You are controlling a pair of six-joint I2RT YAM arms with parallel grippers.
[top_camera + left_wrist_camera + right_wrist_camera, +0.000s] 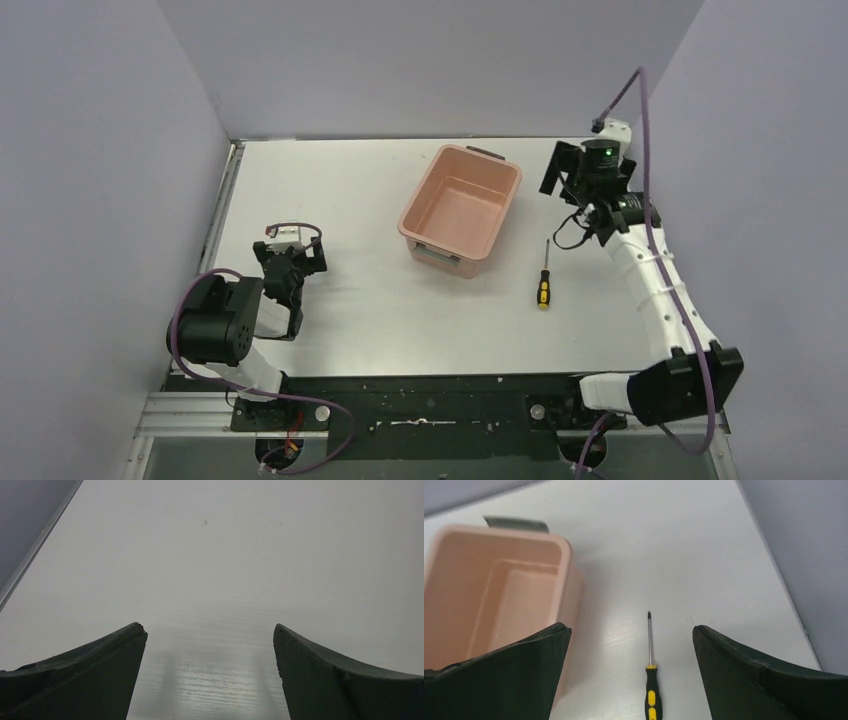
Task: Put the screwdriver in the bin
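The screwdriver (543, 280), yellow-and-black handle and thin shaft, lies on the white table just right of the bin, tip pointing away from the arm bases. The salmon-pink bin (418, 190) stands empty at the table's middle back. My right gripper (590, 180) is open, empty and raised above the table. In the right wrist view the screwdriver (652, 685) lies between and below the open fingers of the right gripper (630, 630), with the bin (524, 536) to the left. My left gripper (290, 268) is open and empty over bare table at the left, and the left wrist view (210, 630) shows only table under it.
Grey walls close the table on the left, back and right. A metal strip (222, 215) runs along the table's left edge. The bin has dark grey handle clips (487, 152) at its short ends.
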